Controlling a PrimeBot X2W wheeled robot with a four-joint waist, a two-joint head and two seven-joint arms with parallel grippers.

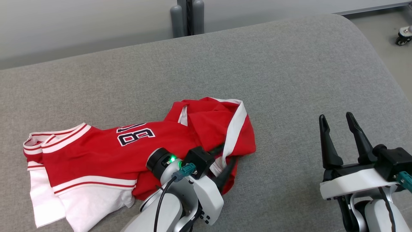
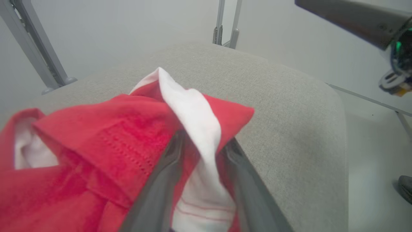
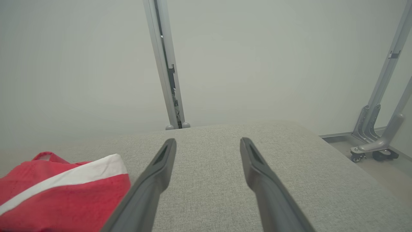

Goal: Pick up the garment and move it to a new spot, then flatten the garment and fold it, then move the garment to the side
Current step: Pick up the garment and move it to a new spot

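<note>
Here, red garment [image 1: 96, 151] lies crumpled on grey cushion [image 1: 289, 80].
Left end effector [image 1: 224, 162] half-parted in cloth, hold unclear; right end effector [image 1: 338, 120] wide, empty.

Garment [image 1: 96, 151] lay on padded surface [image 1: 289, 80]. Left gripper [image 1: 225, 158] sat at garment's right end, fabric between its jaws. Right gripper [image 1: 342, 129] hovered well right of garment. Post [image 1: 190, 16] stood behind garment, beyond surface's far edge.

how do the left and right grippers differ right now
The left gripper sits in the red garment, cloth between its fingers; the right gripper is over bare grey cushion, nothing between its fingers. The left gripper angles toward the robot's right; the right gripper points straight ahead. Both have two dark fingers, parted.
</note>
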